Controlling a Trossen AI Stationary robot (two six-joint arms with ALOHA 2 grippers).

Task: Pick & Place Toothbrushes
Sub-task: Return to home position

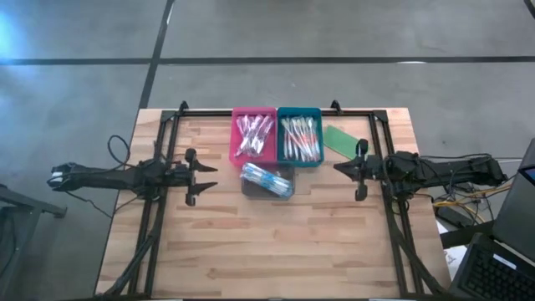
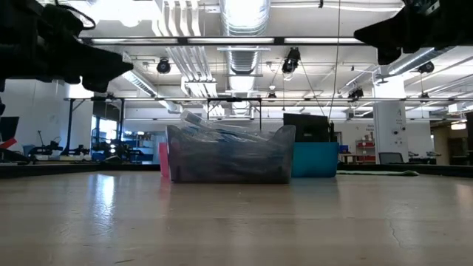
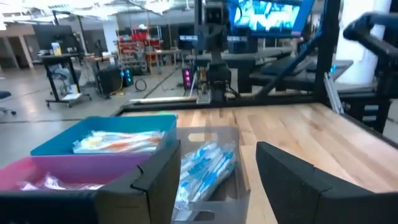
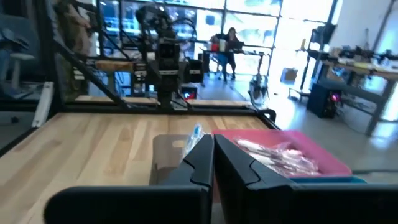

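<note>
The left gripper hangs above the table with its jaws spread wide and nothing between them; the left wrist view looks through that gap. The right gripper faces it from the other side, jaws pressed together on nothing. Both point inward at about the same height, well clear of the wood in the low view.

Between them stand the three bins. Nearest the left gripper, just off its fingertips, is the transparent gray bin. It holds blue toothbrushes, whose long axis runs roughly along the line from one gripper to the other, slightly slanted. Behind it, side by side and touching, are the pink bin and the blue bin. Pink toothbrushes fill the first and orange toothbrushes the second, lying lengthwise along the bins' long sides, across the line between the arms. The blue bin is nearer the right gripper, and a flat green piece lies just beside it on that side.

I see no loose brush on the bare wood, so the sorting looks finished. The coming move is probably a plain retreat, each arm drawing straight back, away from the bins.

No brand, label or writing can be read anywhere
</note>
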